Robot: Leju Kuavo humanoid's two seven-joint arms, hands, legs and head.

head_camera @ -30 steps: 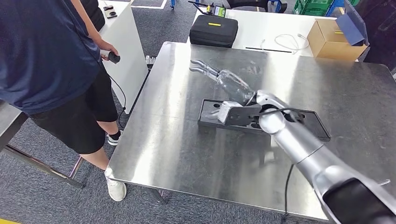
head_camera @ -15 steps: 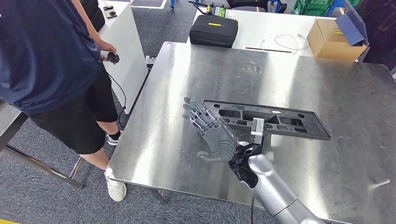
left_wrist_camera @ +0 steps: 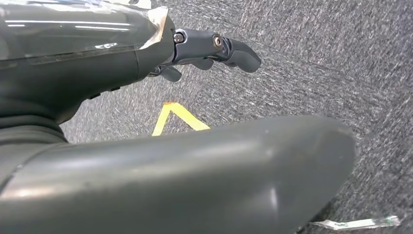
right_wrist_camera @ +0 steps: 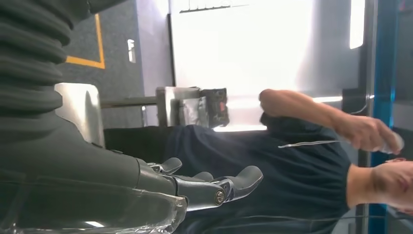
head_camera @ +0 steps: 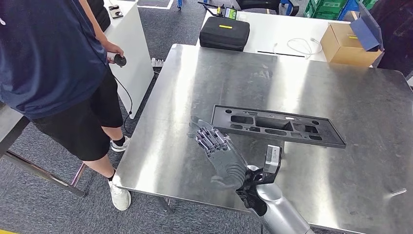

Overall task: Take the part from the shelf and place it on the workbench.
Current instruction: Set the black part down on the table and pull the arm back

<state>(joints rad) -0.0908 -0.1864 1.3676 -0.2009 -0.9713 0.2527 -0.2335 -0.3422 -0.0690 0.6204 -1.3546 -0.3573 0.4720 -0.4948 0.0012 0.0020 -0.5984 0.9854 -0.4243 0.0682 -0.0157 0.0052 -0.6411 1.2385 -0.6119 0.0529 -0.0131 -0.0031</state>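
The part [head_camera: 277, 126], a long black moulded plastic piece with several recesses, lies flat on the steel workbench [head_camera: 219, 78], a little right of centre. My right hand [head_camera: 216, 151] hovers over the bench's front area, just left of the part's near-left corner and apart from it. Its fingers are spread and hold nothing. In the right wrist view the right hand [right_wrist_camera: 195, 187] shows straight fingers with nothing in them. My left hand [left_wrist_camera: 214, 46] hangs over grey carpet, fingers loosely extended and holding nothing.
A person [head_camera: 48, 63] in a dark shirt stands at the bench's left side with a small controller [head_camera: 119, 60] in one hand. Behind the bench a white table [head_camera: 277, 29] carries a black case [head_camera: 224, 33] and a cardboard box [head_camera: 343, 43].
My right arm has drawn back from over the part toward the bench's front edge. The part stays lying on the bench, uncovered and apart from the hand.
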